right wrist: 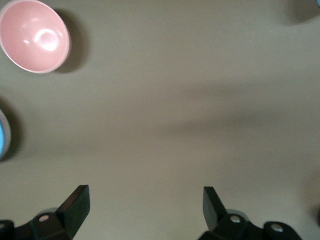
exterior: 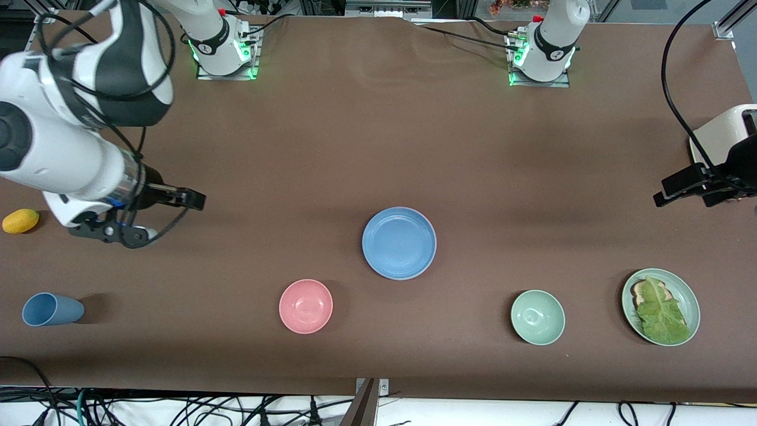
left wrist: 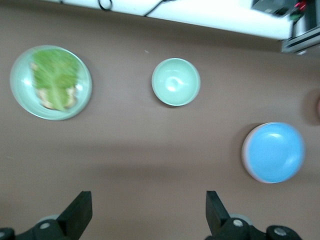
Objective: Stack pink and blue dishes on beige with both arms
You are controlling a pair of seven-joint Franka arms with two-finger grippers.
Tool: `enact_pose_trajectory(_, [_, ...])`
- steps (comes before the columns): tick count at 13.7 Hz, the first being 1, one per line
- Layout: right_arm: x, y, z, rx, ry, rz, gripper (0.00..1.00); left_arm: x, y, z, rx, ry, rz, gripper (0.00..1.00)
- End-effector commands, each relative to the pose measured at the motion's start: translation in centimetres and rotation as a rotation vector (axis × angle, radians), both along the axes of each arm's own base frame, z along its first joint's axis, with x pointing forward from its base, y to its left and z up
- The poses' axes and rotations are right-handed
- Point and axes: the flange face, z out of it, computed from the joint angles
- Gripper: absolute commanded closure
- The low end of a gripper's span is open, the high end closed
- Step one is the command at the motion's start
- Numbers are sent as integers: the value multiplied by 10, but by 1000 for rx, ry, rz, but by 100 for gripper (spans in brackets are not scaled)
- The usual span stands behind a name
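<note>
The light blue plate [exterior: 399,242] lies mid-table, stacked on another plate. Of that lower plate only a thin pink rim [left wrist: 244,156] shows beside the blue plate [left wrist: 275,152] in the left wrist view. No beige plate shows in any view. My right gripper [exterior: 167,216] hangs open and empty over bare table toward the right arm's end; its wrist view shows its open gripper [right wrist: 145,206] and a sliver of the blue plate [right wrist: 2,136]. My left gripper [exterior: 689,194] hangs open and empty beside the toaster, and is seen open [left wrist: 148,210] in its wrist view.
A pink bowl [exterior: 306,306] [right wrist: 34,36] and a green bowl [exterior: 537,316] [left wrist: 175,81] stand nearer the front camera than the stack. A green plate [exterior: 692,299] [left wrist: 18,87] carries lettuce on bread. A blue cup [exterior: 50,309], a yellow fruit [exterior: 20,220], a cream toaster [exterior: 722,135].
</note>
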Motion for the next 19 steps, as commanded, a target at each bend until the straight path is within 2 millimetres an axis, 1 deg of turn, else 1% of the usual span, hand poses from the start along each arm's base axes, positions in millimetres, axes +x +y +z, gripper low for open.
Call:
enact_pose_trajectory(1, [-12, -32, 7, 21, 44, 66, 0, -5, 9, -8, -62, 29, 44, 0])
enact_pose_trajectory(2, [-14, -34, 8, 21, 56, 71, 0, -10, -4, -9, -39, 72, 33, 0])
enact_pose_trajectory(4, [-15, -30, 10, 27, 53, 78, 0, -12, -22, 1, 50, 80, 70, 0])
enact_pose_trajectory(5, [-17, -24, 4, 30, 61, 89, 0, -15, -27, 3, 56, 90, 74, 0])
enact_pose_trajectory(6, [-21, -19, 5, 52, 57, 96, 0, -20, -29, 12, 53, 81, 65, 0])
enact_pose_trajectory(7, [-23, -31, 4, 72, 52, 92, 0, -24, -28, 18, 72, 73, 58, 0])
enact_pose_trajectory(8, [-26, -40, 3, 75, 46, 98, 0, -30, -30, 23, 131, 65, 45, 0])
enact_pose_trajectory(9, [-30, -46, 2, 76, 43, 105, 0, -36, -45, 30, 172, 55, 15, 0])
enact_pose_trajectory(10, [-35, -51, 1, 82, 38, 105, 0, -42, -47, 35, 184, 51, 8, 0])
enact_pose_trajectory(11, [-44, -59, -1, 93, 30, 97, 0, -47, -47, 34, 182, 58, 3, 0])
enact_pose_trajectory(12, [-58, -64, -4, 103, 15, 93, 0, -52, -41, 29, 178, 73, -3, 0])
enact_pose_trajectory(13, [-74, -69, -2, 107, -5, 86, 0, -53, -36, 25, 167, 74, -42, 0])
enact_pose_trajectory(14, [-85, -64, 0, 108, 2, 97, 0, -54, -32, 26, 162, 69, -83, 0])
enact_pose_trajectory(16, [-91, -60, 1, 103, 42, 108, 0, -61, -31, 25, 157, 76, -87, 0])
enact_pose_trajectory(17, [-90, -58, 2, 96, 40, 117, 0, -67, -30, 24, 155, 83, -84, 0])
enact_pose_trajectory(19, [-87, -56, 11, 85, 37, 130, 0, -69, -29, 25, 154, 84, -87, 0])
